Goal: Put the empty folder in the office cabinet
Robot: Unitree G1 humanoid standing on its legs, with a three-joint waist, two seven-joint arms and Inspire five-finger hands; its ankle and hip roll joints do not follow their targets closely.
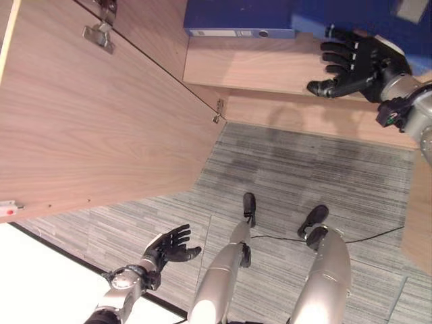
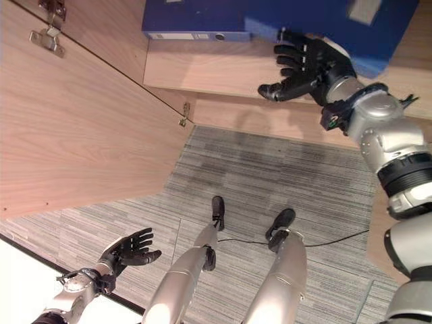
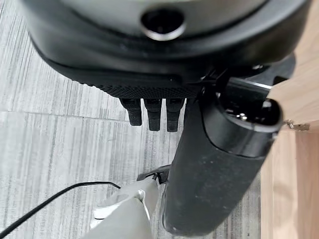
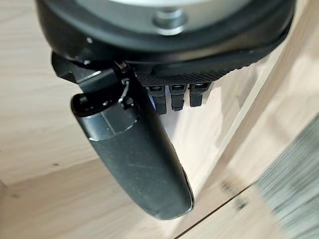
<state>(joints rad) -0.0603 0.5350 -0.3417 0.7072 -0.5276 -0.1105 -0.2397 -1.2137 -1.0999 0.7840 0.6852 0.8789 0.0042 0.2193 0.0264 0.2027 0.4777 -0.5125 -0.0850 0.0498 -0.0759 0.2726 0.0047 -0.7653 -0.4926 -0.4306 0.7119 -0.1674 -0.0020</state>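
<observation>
I am standing on grey striped carpet [image 1: 297, 169] in front of a wooden office cabinet [image 1: 270, 115], with its open door [image 1: 88, 115] swung out on my left side.

Nearest to me, my left hand [image 1: 169, 246] is hanging low above the carpet, fingers loosely spread and holding nothing. I judge it is parked there to stay out of the door's swing and out of the working arm's path.

Farther out, my right hand [image 2: 307, 64] is hovering at the front edge of the shelf [image 1: 250, 67], fingers relaxed and a little bent, gripping nothing. Its wrist view is showing bare wood past the fingers.

Beyond the hand, a blue folder [image 1: 239, 19] is lying flat on the shelf, spine facing outward. A second blue shape [image 2: 351, 27] is sitting just behind my right hand; I cannot tell whether it is another folder or part of the same one.

By my judgement the placement is essentially done. The shelf lip and the door edge near the hinge [image 1: 100, 34] are bounding the opening; the clear room for pulling back is lying downward, toward the carpet.
</observation>
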